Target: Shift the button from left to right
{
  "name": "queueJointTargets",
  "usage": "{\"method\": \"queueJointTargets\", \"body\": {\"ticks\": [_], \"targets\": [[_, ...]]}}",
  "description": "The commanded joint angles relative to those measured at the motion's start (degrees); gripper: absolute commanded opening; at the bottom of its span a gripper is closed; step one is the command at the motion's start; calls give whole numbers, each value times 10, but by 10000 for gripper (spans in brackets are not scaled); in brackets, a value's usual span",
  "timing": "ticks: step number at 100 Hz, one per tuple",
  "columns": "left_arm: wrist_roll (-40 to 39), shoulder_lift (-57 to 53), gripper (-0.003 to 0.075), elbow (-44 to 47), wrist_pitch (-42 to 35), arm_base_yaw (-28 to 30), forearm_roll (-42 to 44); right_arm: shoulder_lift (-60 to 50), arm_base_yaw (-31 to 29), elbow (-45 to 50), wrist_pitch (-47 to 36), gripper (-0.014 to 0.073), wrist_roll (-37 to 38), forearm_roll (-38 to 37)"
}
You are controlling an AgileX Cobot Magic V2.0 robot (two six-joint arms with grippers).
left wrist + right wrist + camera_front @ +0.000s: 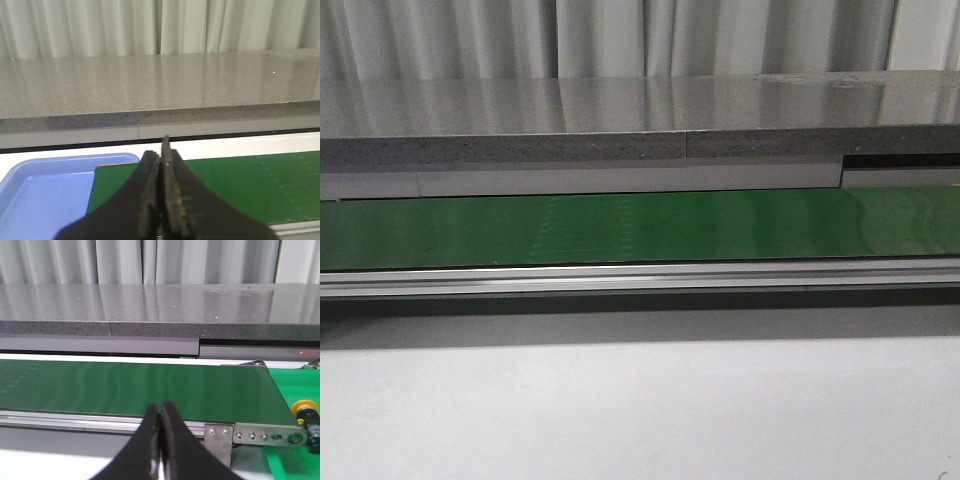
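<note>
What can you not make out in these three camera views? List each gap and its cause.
- Button: right wrist view only, cut by the frame edge; its body marks are too small.
- Blue tray: left wrist view, cut by the frame edge and hidden behind the left gripper.
- Front view: neither gripper appears.

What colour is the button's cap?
Yellow-orange, on the button at the conveyor's end; it shows only in the right wrist view.

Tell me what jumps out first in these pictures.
The long green conveyor belt crosses the whole front view, under a grey stone counter. A blue tray sits at the belt's end by the shut left gripper. The yellow-capped button rests beyond the belt's other end, near the shut right gripper.
</note>
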Motion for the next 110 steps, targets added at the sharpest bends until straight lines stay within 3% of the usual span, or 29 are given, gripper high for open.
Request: {"method": "queueJointTargets", "body": {"ticks": [1, 73, 76, 87, 92, 110], "targets": [[-3, 4, -21, -16, -42, -4, -5, -8, -3, -9, -49, -68, 0, -3], [-9, 3, -21, -16, -68, -4, 9, -8, -3, -9, -49, -68, 0, -3], [-25, 3, -21, -15, -68, -4, 37, -8, -3, -9, -49, -68, 0, -3], [-226, -8, -21, -6, -68, -4, 220, -8, -3, -9, -49, -68, 0, -3], [-277, -17, -21, 2, -69, -4, 266, -8, -3, -9, -49, -68, 0, -3], [-282, -53, -21, 47, -74, -4, 271, -8, -3, -9, -49, -68, 0, -3]]}}
